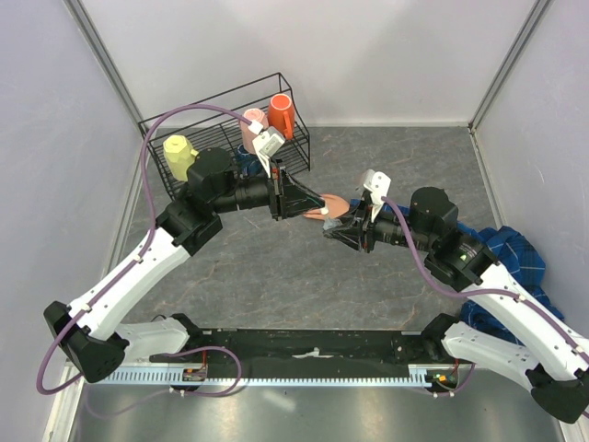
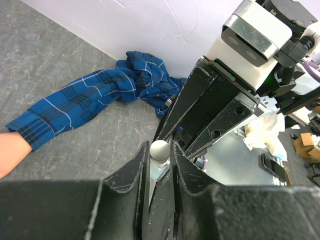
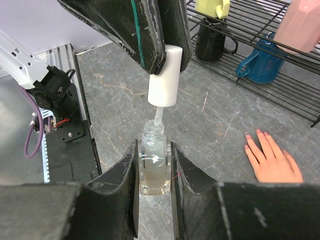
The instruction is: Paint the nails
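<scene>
In the right wrist view my right gripper (image 3: pixel 153 149) is shut on a small clear bottle (image 3: pixel 152 167), held upright above the grey table. Straight over it, my left gripper (image 3: pixel 169 60) is shut on the white cap (image 3: pixel 164 77), whose brush stem dips into the bottle's neck. The peach-pink fake hand (image 3: pixel 274 162) lies flat to the right, its pink nails (image 3: pixel 247 148) pointing toward the bottle and well apart from it. From above, both grippers (image 1: pixel 317 201) (image 1: pixel 333 228) meet over the hand (image 1: pixel 335 208). The left wrist view shows the cap's top (image 2: pixel 160 149) between the jaws and the blue plaid sleeve (image 2: pixel 75 107).
A black wire rack (image 1: pixel 294 155) at the back left holds yellow (image 1: pixel 179 155), pink (image 1: pixel 253 129) and orange (image 1: pixel 282 114) cups, with a blue mug (image 3: pixel 260 62) on its lower shelf. The bunched plaid shirt (image 1: pixel 512 249) lies at the right wall.
</scene>
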`<state>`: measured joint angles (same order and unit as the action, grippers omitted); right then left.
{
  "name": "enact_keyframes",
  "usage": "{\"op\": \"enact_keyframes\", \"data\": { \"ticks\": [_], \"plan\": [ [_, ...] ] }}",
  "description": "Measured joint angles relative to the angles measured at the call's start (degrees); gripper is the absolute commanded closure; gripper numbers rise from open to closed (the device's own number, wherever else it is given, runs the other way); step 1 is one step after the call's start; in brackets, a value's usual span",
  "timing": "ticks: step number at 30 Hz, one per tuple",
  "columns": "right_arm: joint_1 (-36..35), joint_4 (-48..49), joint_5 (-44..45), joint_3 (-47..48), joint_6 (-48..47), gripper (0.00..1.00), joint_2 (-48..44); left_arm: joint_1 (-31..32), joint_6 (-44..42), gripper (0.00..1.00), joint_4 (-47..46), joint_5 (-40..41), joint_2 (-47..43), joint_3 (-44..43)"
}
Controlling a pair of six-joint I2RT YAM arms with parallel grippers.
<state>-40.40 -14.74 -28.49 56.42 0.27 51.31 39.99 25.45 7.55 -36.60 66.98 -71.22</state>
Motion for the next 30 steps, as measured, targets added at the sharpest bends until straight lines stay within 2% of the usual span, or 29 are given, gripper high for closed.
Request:
{"op": "enact_keyframes", "data": {
  "ticks": [30],
  "plan": [
    [0.0,0.59,0.83,-1.66,2.54,1.0,-1.7,0.55,3.28,0.98,-4.28,0.87,-1.01,3.3]
  ]
}}
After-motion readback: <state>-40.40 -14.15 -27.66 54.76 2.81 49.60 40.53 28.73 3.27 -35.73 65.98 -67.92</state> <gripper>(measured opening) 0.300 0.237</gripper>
